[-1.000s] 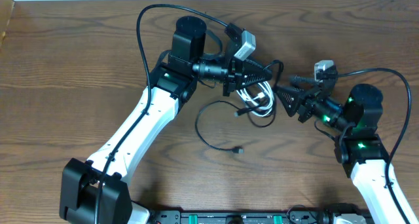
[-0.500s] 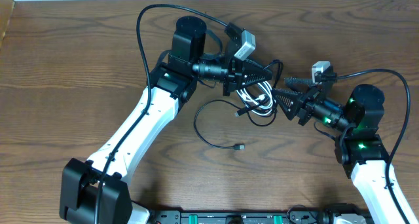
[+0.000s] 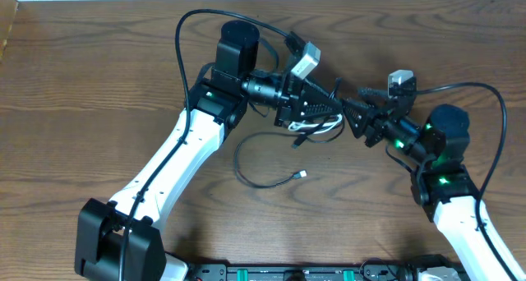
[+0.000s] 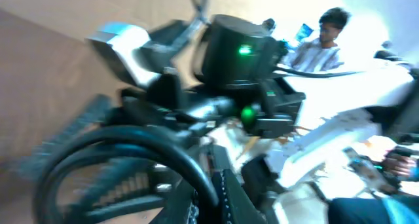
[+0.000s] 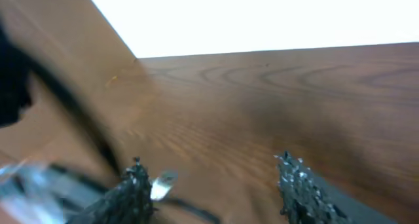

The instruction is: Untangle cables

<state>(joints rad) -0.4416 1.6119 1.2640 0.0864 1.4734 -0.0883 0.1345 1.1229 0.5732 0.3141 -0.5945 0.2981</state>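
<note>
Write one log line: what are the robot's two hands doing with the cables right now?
left gripper: shut on cables | right gripper: open, close beside them | black plug end: hanging in the air

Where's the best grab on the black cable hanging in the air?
Probably just behind its plug end, from the side, fingers across the cord. That tail of the black cable hangs in the air, away from the tangle in the left gripper.
</note>
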